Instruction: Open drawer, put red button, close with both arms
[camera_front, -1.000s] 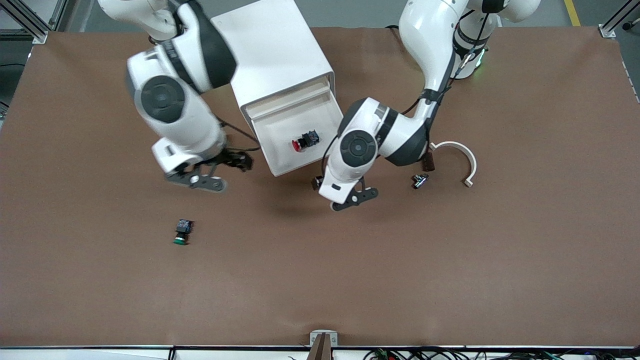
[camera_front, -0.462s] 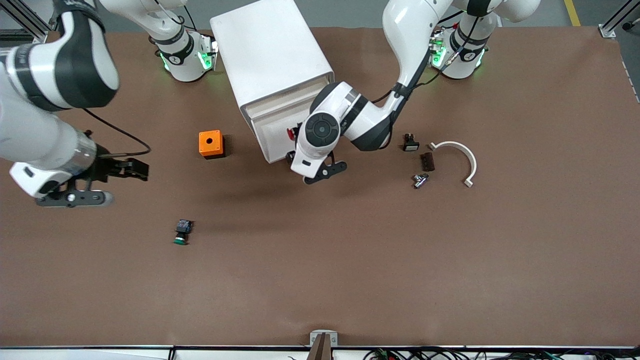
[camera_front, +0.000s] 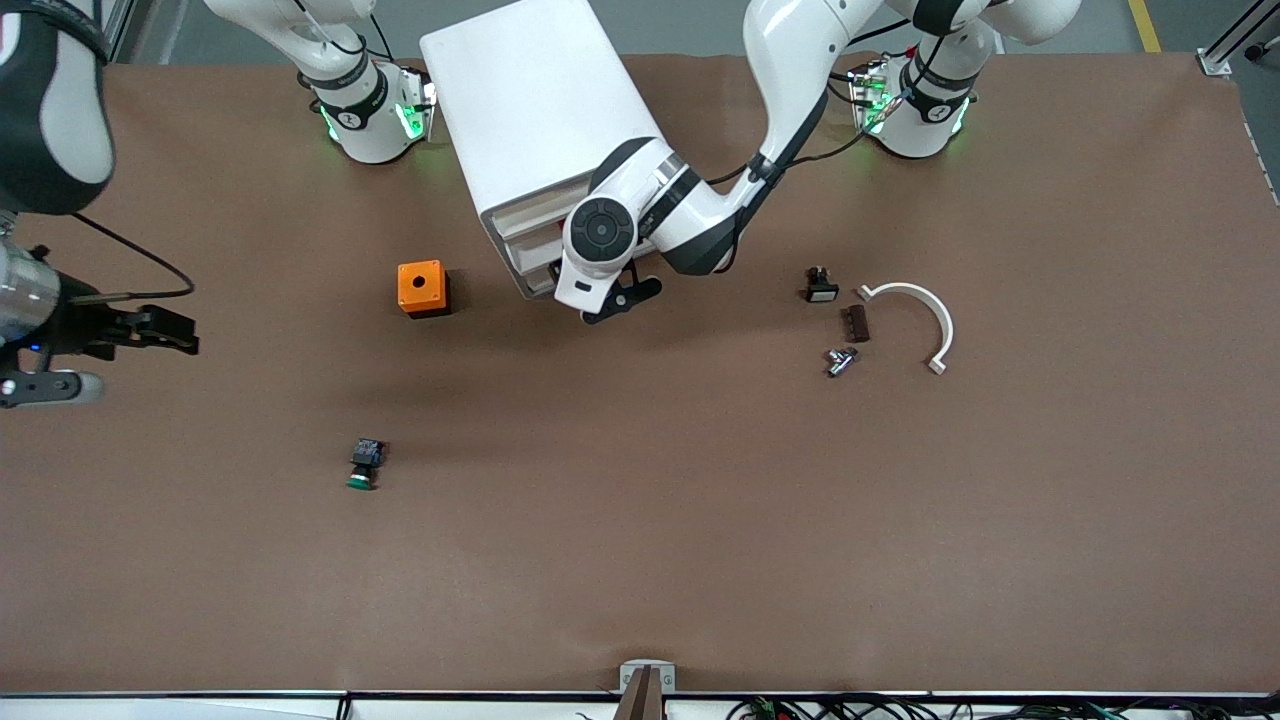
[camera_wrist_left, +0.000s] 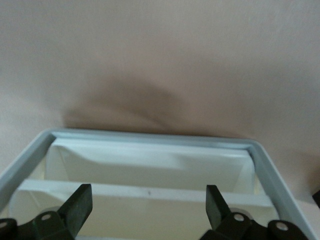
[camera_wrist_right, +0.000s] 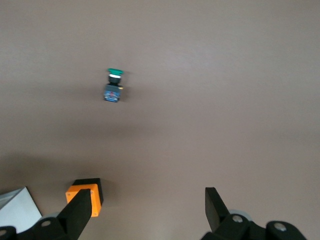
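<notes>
The white cabinet stands at the robots' edge of the table. Its top drawer sticks out only a little. My left gripper is at the drawer's front, mostly hidden under the wrist. In the left wrist view the left gripper is open and empty, with the drawer's grey rim and white inside showing past it. The red button is hidden. My right gripper is open and empty over the right arm's end of the table, and it also shows in the right wrist view.
An orange box sits beside the cabinet and shows in the right wrist view. A green-capped switch lies nearer the front camera. A small black switch, brown block, metal part and white curved piece lie toward the left arm's end.
The left gripper has moved toward the cabinet and the drawer has slid most of the way in, hiding the red button. The right arm has swung out to its end of the table.
</notes>
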